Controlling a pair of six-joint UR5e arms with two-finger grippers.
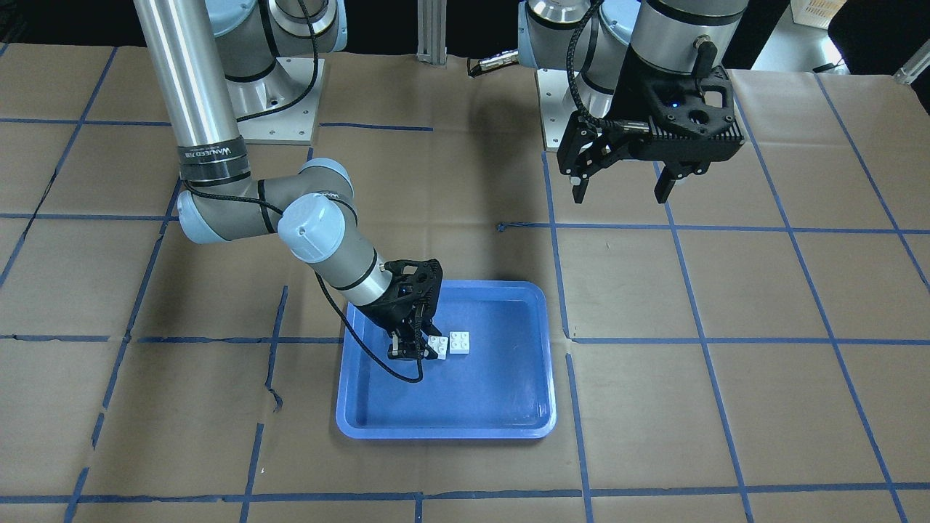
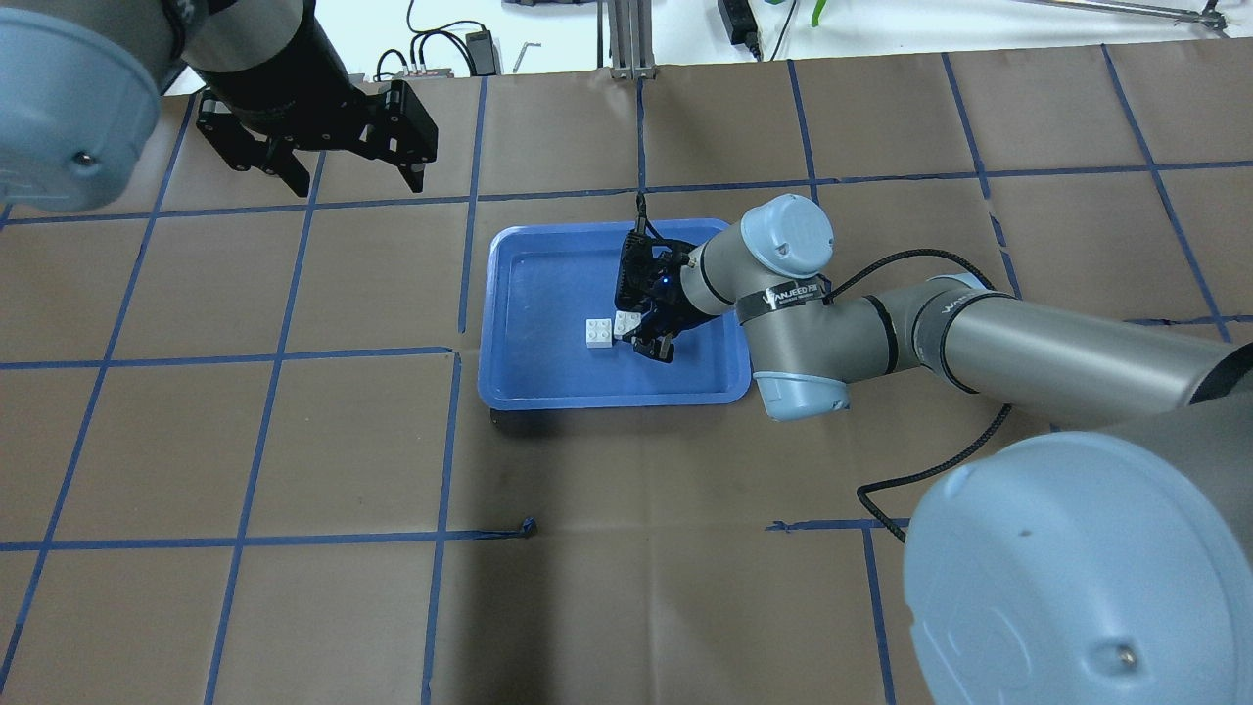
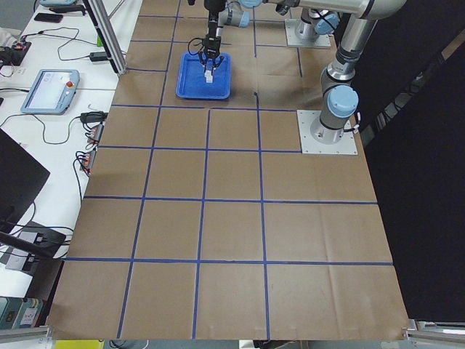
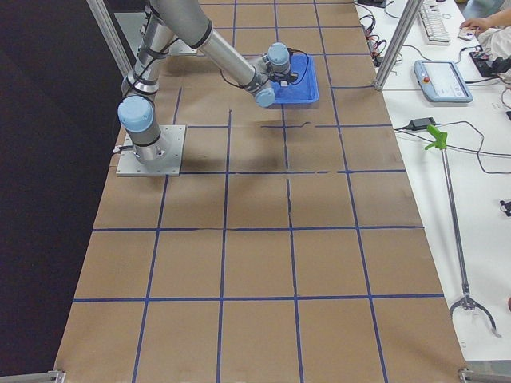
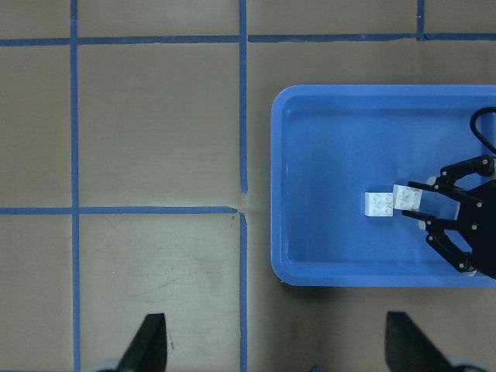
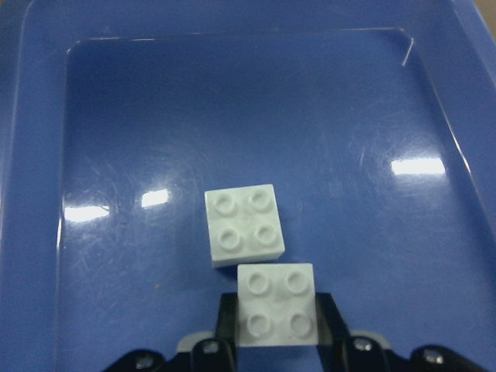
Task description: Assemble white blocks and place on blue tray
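The left gripper (image 2: 354, 174) hangs wide open over the table (image 2: 294, 441), holding nothing; in the blue tray (image 2: 548, 294) a loose white block (image 2: 598, 333) sits flat; just beside it the right gripper (image 2: 644, 337) pinches the other white block (image 6: 277, 304) between its two fingers, low over the tray.

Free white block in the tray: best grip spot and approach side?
Likely best: pinch two opposite flat side walls of the free white block, coming straight down: it lies flat, studs up, on the blue tray. Choose the walls not facing the held block beside it.
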